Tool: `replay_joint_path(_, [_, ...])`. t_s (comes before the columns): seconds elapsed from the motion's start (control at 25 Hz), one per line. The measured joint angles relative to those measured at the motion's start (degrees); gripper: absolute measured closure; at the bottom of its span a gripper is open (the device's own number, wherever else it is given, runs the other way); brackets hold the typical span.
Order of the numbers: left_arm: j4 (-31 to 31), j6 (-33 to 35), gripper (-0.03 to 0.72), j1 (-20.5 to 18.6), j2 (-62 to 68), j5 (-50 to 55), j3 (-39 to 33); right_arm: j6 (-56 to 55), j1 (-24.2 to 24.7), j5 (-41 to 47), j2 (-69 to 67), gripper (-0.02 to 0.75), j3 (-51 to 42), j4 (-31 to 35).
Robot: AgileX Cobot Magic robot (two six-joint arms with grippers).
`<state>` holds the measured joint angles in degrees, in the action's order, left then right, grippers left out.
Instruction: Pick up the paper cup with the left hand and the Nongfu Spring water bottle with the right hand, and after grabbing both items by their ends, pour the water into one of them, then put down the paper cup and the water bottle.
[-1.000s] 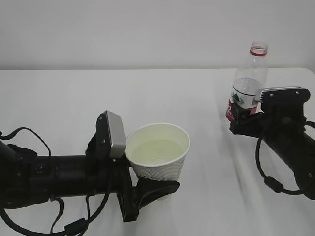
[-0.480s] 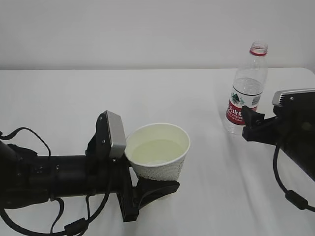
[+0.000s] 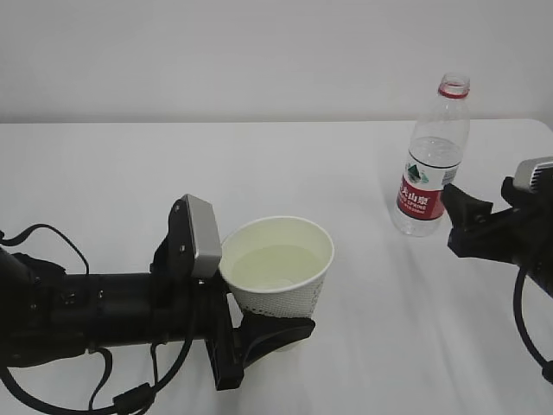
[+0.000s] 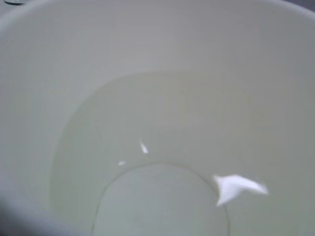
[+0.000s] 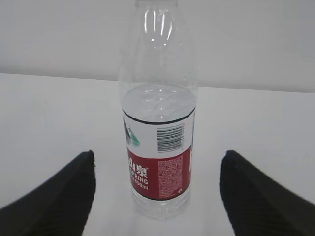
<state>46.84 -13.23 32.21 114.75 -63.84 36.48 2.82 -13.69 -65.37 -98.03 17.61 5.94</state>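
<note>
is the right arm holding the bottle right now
No, the Nongfu Spring water bottle stands alone on the table, with the right gripper jaws open and clear of it on both sides.

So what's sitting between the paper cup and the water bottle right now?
Nothing: the exterior view shows only bare white table between the paper cup and the water bottle.

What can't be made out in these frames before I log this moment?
- Paper cup base: exterior view, hidden behind the left tool, so whether it rests on the table is unclear.
- Cup's outside and logo: left wrist view shows only its inside and the water.
- Bottle mouth: right wrist view, cut off by the top edge.
- Right tool: arm cut off by the exterior view's right edge.
</note>
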Motion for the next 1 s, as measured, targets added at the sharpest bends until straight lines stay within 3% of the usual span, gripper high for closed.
replay_joint_path(0.44, [-1.12, 0.0, 0.18, 0.0, 0.0, 0.0, 0.0, -0.14, 0.0, 0.0, 1.64, 0.143, -1.69, -0.43])
replay_joint_path(1.0, [-11.7, 0.0, 0.181, 0.0, 0.0, 0.04, 0.0, -0.14, 0.0, 0.0, 1.64, 0.144, -1.69, -0.57])
